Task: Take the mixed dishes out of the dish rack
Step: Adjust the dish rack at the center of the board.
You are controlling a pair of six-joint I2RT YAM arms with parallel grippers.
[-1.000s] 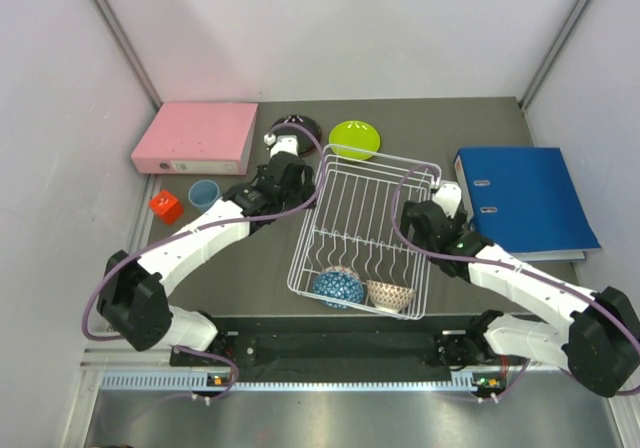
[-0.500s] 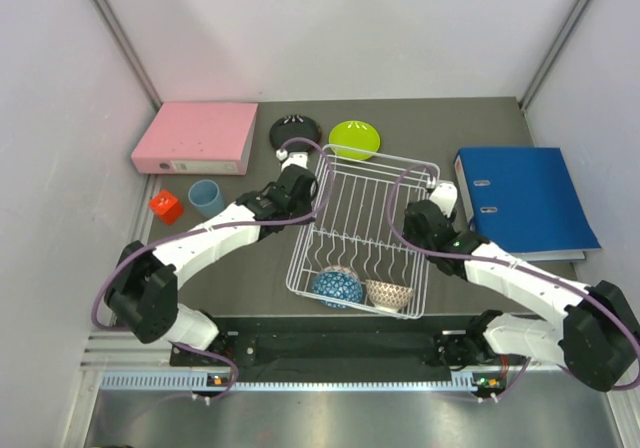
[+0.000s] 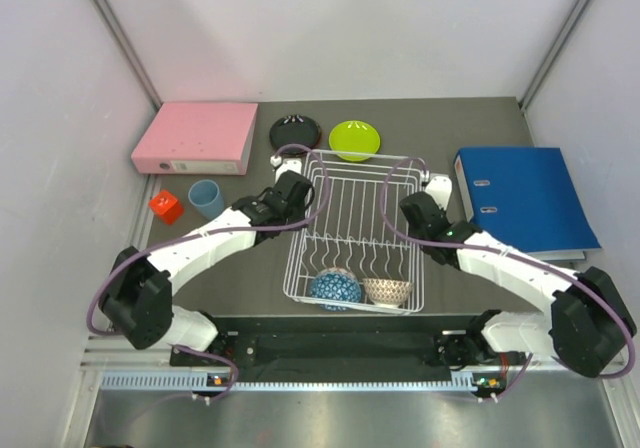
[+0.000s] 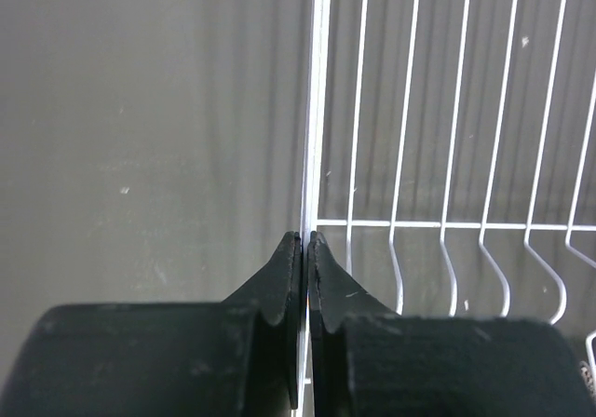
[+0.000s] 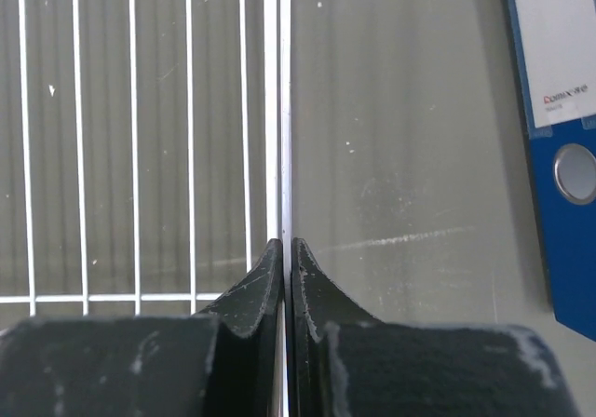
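The dish rack [image 3: 355,223] is a white wire basket in the middle of the table. A blue patterned bowl [image 3: 337,288] and a beige patterned bowl [image 3: 388,291] lie at its near end. My left gripper [image 3: 306,194] is shut on the rack's left rim wire [image 4: 318,110], which runs between its fingertips [image 4: 290,254]. My right gripper [image 3: 416,208] is shut on the right rim wire [image 5: 283,110] in the same way. Outside the rack are a lime green plate [image 3: 354,140], a dark plate [image 3: 295,131] and a pale blue cup [image 3: 205,198].
A pink binder [image 3: 195,136] lies at the back left, with a small red cube [image 3: 166,206] in front of it beside the cup. A blue binder [image 3: 525,200] lies right of the rack, its spine [image 5: 559,110] close to my right gripper.
Both grippers went from open to shut on the rack's side rims. The left arm moved slightly sideways and down to the rack. The rack has shifted slightly and sits straighter.
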